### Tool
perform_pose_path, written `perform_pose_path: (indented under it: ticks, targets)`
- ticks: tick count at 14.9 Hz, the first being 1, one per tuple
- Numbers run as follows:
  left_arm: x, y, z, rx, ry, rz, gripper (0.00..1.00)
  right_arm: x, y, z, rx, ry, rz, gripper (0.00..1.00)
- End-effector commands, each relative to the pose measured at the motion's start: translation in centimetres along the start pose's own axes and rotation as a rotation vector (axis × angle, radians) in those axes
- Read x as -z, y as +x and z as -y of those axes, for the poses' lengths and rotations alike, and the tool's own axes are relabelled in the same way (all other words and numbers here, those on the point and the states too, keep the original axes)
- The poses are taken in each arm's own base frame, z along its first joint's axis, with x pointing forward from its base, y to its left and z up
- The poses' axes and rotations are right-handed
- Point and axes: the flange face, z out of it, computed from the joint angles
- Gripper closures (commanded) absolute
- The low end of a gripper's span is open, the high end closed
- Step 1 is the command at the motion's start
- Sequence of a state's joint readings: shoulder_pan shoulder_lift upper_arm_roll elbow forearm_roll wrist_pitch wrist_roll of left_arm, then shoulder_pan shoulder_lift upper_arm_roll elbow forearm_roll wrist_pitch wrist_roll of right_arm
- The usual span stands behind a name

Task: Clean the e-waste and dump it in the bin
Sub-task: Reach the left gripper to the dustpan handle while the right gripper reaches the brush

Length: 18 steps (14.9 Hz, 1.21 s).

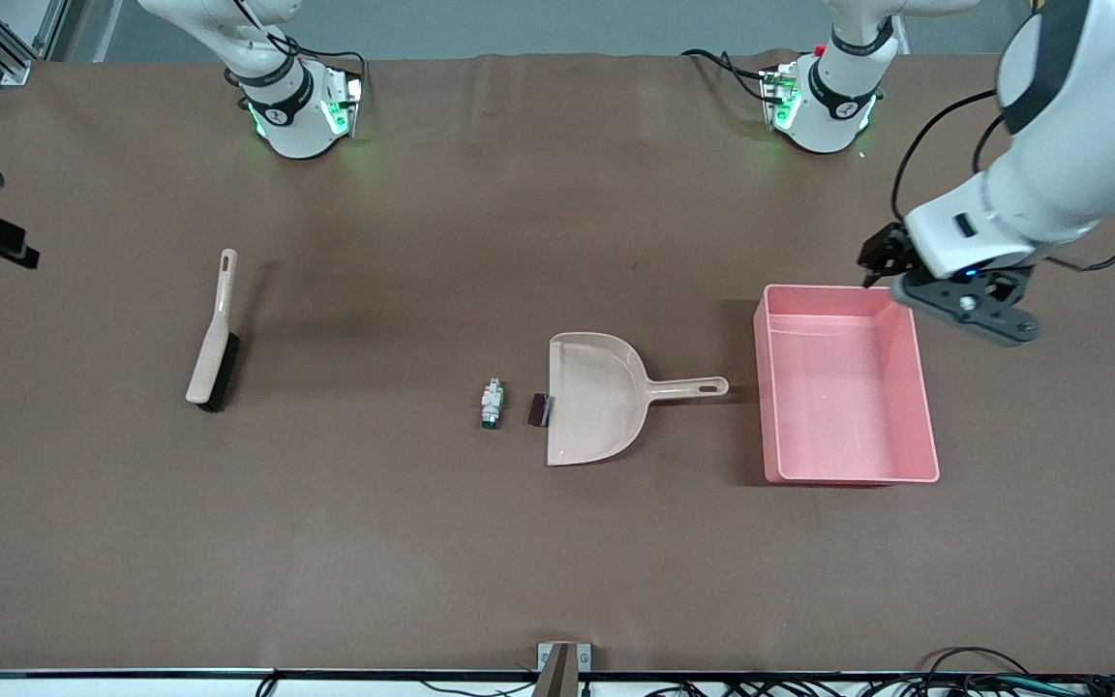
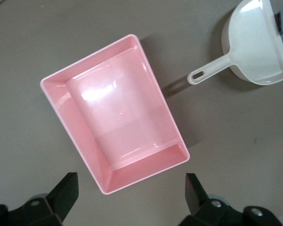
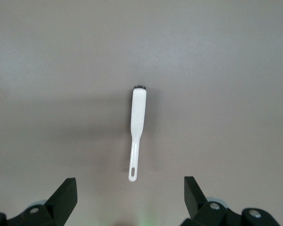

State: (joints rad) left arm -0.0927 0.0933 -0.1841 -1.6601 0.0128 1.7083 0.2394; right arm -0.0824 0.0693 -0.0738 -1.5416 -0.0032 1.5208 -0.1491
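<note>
Table [image 1: 557, 561]: brown mat surface, carrying all items below.

Bin [image 1: 920, 387]: pink rectangular tub with low straight walls, toward the left arm's end of the table; nothing visible inside it. Also seen from above in the left wrist view [image 2: 61, 108].

Dustpan [image 1: 596, 397]: beige, flat, lying beside the bin toward the middle of the table, handle pointing at the bin, open mouth facing away from it.

E-waste, dark block [image 1: 538, 409]: maroon-black, touching or just at the dustpan's mouth edge.

E-waste, white-grey part [image 1: 492, 402]: green end toward the front camera, just beside the dark block, outside the dustpan.

Brush [image 1: 213, 334]: beige handle, dark bristles, lying toward the right arm's end of the table, well apart from the dustpan. Also seen in the right wrist view [image 3: 137, 136].

Left gripper [image 1: 964, 308]: in the air over the bin's corner nearest the left arm's base; fingers [image 2: 66, 190] spread wide apart, holding nothing.

Right gripper [image 3: 129, 197]: partly in the front view, at its left edge; hangs high over the brush, fingers [image 3: 63, 195] spread wide apart, holding nothing.
</note>
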Motion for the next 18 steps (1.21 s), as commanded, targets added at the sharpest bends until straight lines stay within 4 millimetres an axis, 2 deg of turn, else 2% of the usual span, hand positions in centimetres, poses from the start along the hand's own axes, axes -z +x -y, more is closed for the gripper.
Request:
perform_pose_path:
  ticks: [1, 4, 5, 7, 9, 11, 12, 15, 18]
  targets:
    - [-2.2, 2.5, -3.2, -0.093, 0.003, 0.004, 0.00, -4.2, 0.7, 0.2, 0.021, 0.007, 0.005, 0.00]
    - [-6.1, 5.7, -6.0, -0.227, 0.013, 0.015, 0.00, -9.3, 1.4, -0.2, 0.015, 0.004, 0.009, 0.00]
    - [-7.2, 6.5, -7.0, -0.282, 0.046, 0.020, 0.00, -12.0, 1.2, -0.5, 0.012, 0.006, 0.015, 0.00]
    - [-9.2, 7.7, -9.1, -0.339, 0.063, 0.019, 0.00, -18.6, 0.0, -0.4, 0.025, 0.010, 0.024, 0.00]
    - [-11.2, 8.7, -11.1, -0.399, 0.075, 0.017, 0.01, -23.0, -1.2, -0.1, 0.056, 0.000, -0.044, 0.00]
    - [-12.4, 9.2, -12.7, -0.510, 0.121, 0.030, 0.04, -25.4, -1.9, -1.2, 0.052, -0.002, -0.057, 0.00]
    - [-13.5, 9.6, -12.7, -0.551, 0.120, 0.036, 0.05, -26.1, -2.1, -1.3, 0.049, 0.003, -0.044, 0.00]
    - [-16.4, 10.8, -13.3, -0.732, 0.103, 0.020, 0.06, -28.8, -3.3, -0.8, 0.030, 0.029, -0.040, 0.00]
    - [-19.2, 11.3, -14.7, -0.815, 0.084, 0.034, 0.08, -31.6, -3.3, -0.4, 0.030, 0.027, -0.047, 0.00]
